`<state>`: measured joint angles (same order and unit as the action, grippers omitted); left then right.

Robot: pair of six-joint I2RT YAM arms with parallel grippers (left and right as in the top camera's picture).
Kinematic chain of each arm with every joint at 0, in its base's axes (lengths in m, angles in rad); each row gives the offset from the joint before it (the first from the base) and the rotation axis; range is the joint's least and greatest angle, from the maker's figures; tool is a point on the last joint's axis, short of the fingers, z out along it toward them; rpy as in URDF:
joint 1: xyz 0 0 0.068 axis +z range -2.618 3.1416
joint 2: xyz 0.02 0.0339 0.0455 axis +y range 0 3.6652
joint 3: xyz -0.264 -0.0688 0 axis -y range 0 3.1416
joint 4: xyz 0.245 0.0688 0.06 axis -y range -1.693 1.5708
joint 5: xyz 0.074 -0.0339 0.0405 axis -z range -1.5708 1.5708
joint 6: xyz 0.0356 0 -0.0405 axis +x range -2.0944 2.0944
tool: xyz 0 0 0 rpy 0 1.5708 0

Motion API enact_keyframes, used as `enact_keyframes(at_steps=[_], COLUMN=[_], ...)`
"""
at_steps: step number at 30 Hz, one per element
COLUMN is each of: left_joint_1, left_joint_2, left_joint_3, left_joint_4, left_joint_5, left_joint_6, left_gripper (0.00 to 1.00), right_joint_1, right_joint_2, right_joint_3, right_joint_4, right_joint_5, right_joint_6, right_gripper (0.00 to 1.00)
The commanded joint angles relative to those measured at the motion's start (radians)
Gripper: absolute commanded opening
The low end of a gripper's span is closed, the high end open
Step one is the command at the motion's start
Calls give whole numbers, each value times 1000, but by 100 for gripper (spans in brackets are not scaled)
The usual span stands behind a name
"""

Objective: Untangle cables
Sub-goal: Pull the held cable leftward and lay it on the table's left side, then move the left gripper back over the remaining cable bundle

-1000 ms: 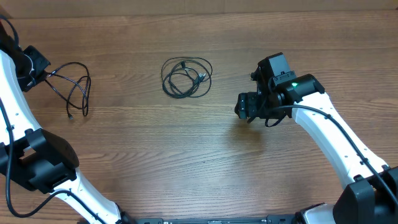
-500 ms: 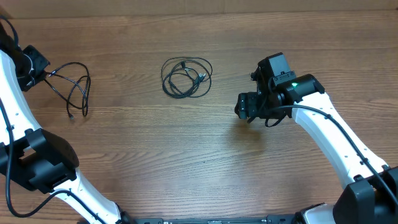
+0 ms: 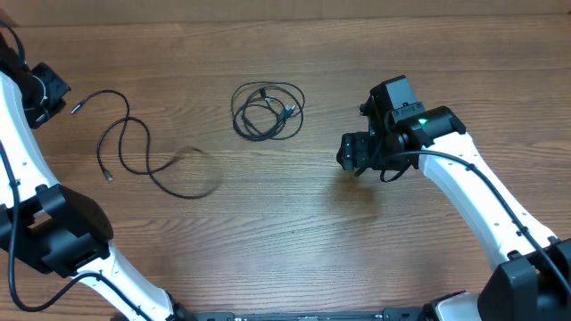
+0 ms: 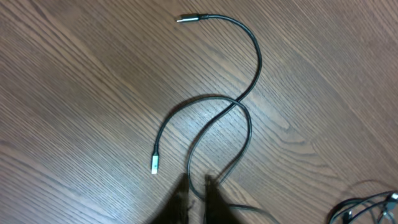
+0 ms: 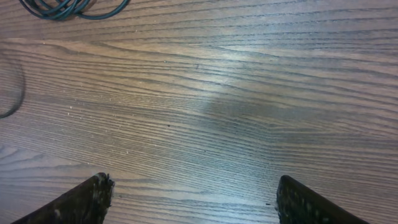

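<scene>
On the left side of the tabletop (image 3: 294, 232), 1 loose cable (image 4: 236, 106) lies by itself in open curves, well apart from the coiled bundle (image 3: 268, 113) near the far middle. As I judge it, that much of the job looks done: the loose cable crosses itself but shows no knot. What is left is the coiled bundle, where several loops and 2 small plugs sit wound together, with neither claw touching them.

Seen from overhead, the loose cable sprawls with its long axis running from upper left to lower right. 1 plug (image 3: 73, 107) lies near the left claw (image 4: 198, 186) and points left. The silver-tipped plug (image 4: 154, 165) points toward the near edge of the tabletop. The far loop bulges right, toward the coiled bundle, without reaching it.

The left claw hangs over the loose cable with its fingers close together and a slim gap between them. It does not pinch the cable. The right claw (image 5: 194, 182) is spread wide and empty above bare wood, to the right of the coiled bundle.
</scene>
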<state>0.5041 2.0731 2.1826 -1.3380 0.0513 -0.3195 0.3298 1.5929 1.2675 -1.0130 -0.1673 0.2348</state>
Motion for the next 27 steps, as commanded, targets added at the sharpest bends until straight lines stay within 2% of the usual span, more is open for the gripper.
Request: enact_keyframes(at_steps=[1, 2, 3, 4, 8, 12, 15, 18, 20, 27], left_joint_1=[0, 0, 0, 0, -2, -19, -61, -134, -193, -446], left_joint_2=[-1, -1, -1, -1, -1, -1, -1, -1, -1, 0], left_joint_3=[6, 6, 6, 6, 6, 6, 6, 6, 6, 3], left_joint_4=[3, 3, 3, 3, 11, 10, 5, -1, -4, -52], left_joint_5=[-10, -10, -9, -10, 34, 216, 288, 285, 277, 68], left_joint_6=[10, 10, 9, 9, 10, 67, 119, 159, 188, 196], left_gripper=[52, 68, 90, 100, 100, 100, 96, 95, 92, 94], right_joint_1=[1, 1, 1, 1, 1, 1, -5, -30, -65, -199], right_joint_2=[-3, -3, -3, -3, -3, -3, -3, -3, -3, -3], right_joint_3=[1, 1, 1, 1, 1, 2, 2, 3, 3, 3], right_joint_4=[4, 4, 3, 3, 3, -23, -68, -103, -121, -164], right_joint_5=[10, 10, 10, 10, 10, 12, 47, 85, 100, 99], right_joint_6=[-1, -1, -1, -1, -1, -1, 2, 42, 67, 75], right_gripper=[83, 83, 83, 82, 83, 82, 75, 70, 61, 61])
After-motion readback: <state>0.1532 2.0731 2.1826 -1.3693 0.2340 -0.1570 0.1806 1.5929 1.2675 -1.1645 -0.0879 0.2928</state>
